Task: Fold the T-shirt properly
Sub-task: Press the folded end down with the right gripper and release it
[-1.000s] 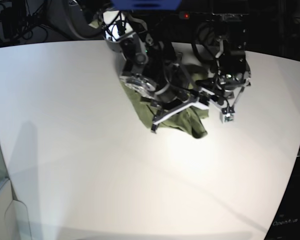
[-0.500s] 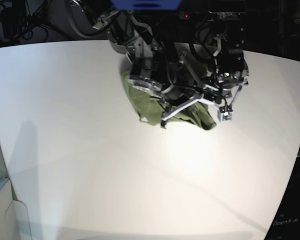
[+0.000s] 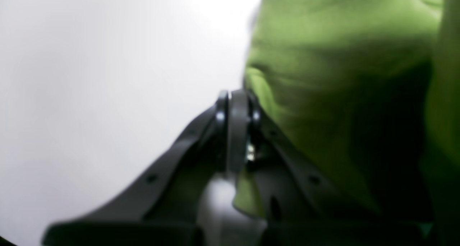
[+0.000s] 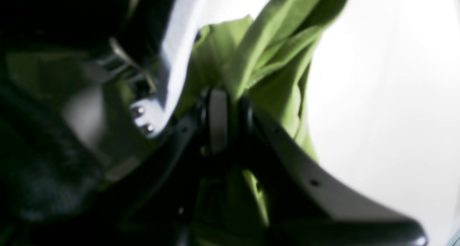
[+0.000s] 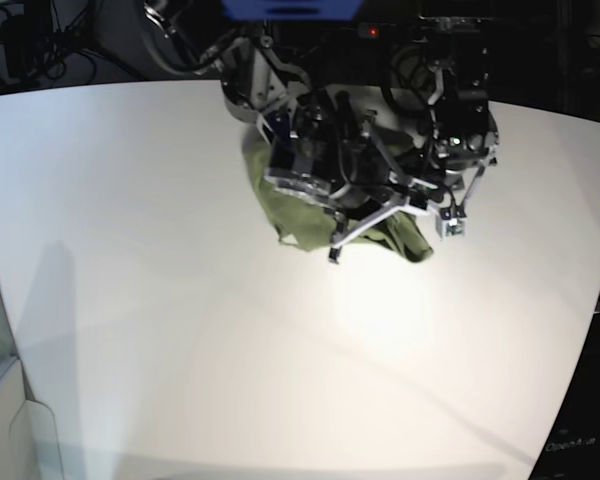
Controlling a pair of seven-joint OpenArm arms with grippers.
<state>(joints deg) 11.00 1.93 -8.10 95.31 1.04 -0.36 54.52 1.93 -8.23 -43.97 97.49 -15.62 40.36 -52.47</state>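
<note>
T-shirt bunched on table | both jaws clamp cloth

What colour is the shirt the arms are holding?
The shirt is plain olive green, no print visible; the right wrist view shows it best.

The T-shirt was soft, matt green cloth, creased into folds, lying on a smooth, faintly sheened white table, while the right gripper pinching it had matt black plastic fingers with small shiny metal screws beside them.
</note>
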